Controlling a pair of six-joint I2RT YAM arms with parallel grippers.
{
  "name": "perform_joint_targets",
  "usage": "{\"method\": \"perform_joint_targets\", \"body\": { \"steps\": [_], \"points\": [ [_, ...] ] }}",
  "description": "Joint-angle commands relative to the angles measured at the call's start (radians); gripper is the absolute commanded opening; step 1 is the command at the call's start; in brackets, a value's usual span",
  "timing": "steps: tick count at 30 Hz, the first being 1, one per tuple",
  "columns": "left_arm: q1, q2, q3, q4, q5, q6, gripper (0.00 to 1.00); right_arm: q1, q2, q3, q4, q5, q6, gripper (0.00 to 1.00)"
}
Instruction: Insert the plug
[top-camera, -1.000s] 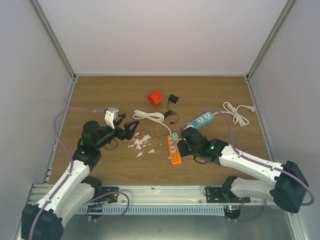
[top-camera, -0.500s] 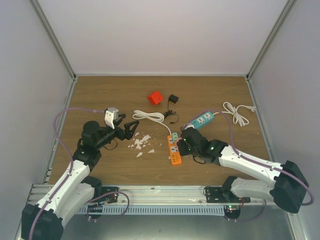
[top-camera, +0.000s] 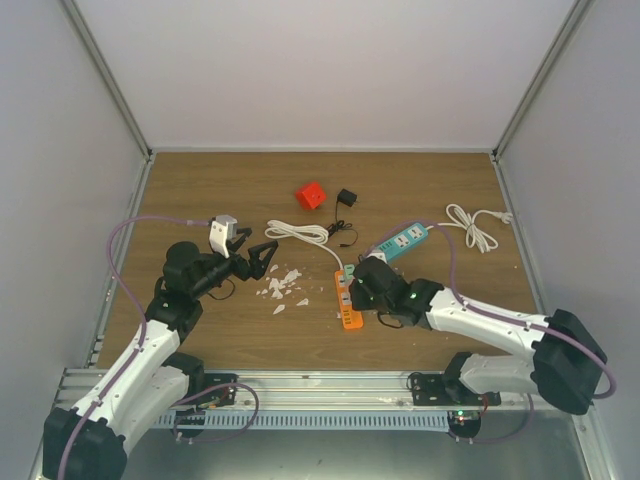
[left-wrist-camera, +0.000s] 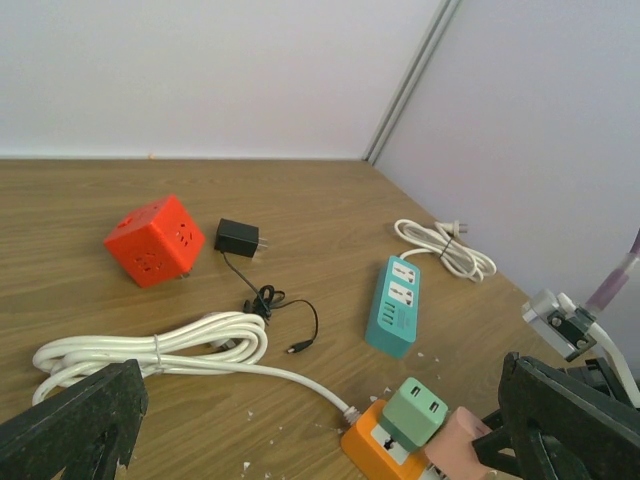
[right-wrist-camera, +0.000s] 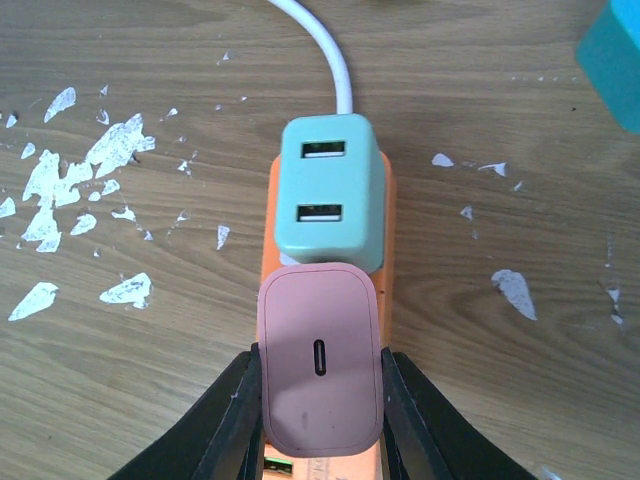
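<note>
The right claw (right-wrist-camera: 320, 412) is clenched on the pink plug (right-wrist-camera: 320, 370), one finger on each of its long sides, at the lower middle of the right wrist view. The plug sits directly over the orange strip (top-camera: 348, 312), just below the mint charger (right-wrist-camera: 332, 190) already seated in it, their edges touching or all but touching. The strip's long axis runs top to bottom in that view, with its white cord (right-wrist-camera: 325, 50) leaving at the top. The plug's long side lies along that axis, so the coming move looks like a straight push down into the strip with no turn needed.

In the left wrist view the plug shows at the bottom right, beside the mint charger and seemingly about level with it. Whether its prongs have entered the socket cannot be told, since the body hides them.

The left claw (top-camera: 262, 257) is released, jaws wide, hovering left of centre in the top view above white flakes (top-camera: 283, 283) on the desk (top-camera: 200, 190), apart from the strip. The right arm is on the job; the left one holds nothing. Pressing off-centre could tip the strip
</note>
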Motion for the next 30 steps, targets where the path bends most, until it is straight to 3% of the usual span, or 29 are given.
{"method": "perform_joint_targets", "body": {
  "steps": [1,7,18,30],
  "points": [
    [0.008,-0.005,-0.014,0.051,0.005,-0.006,0.99,0.042,0.074,0.010,-0.122,0.062,0.101,0.00],
    [0.010,-0.007,-0.014,0.051,0.004,-0.006,0.99,0.068,0.085,0.027,-0.191,0.100,0.160,0.01],
    [0.012,-0.014,-0.015,0.047,0.001,-0.008,0.99,0.071,-0.040,0.063,-0.240,0.146,0.129,0.00],
    [0.013,-0.013,-0.015,0.046,-0.001,-0.006,0.99,0.071,-0.046,0.044,-0.193,0.147,0.085,0.00]
  ]
}}
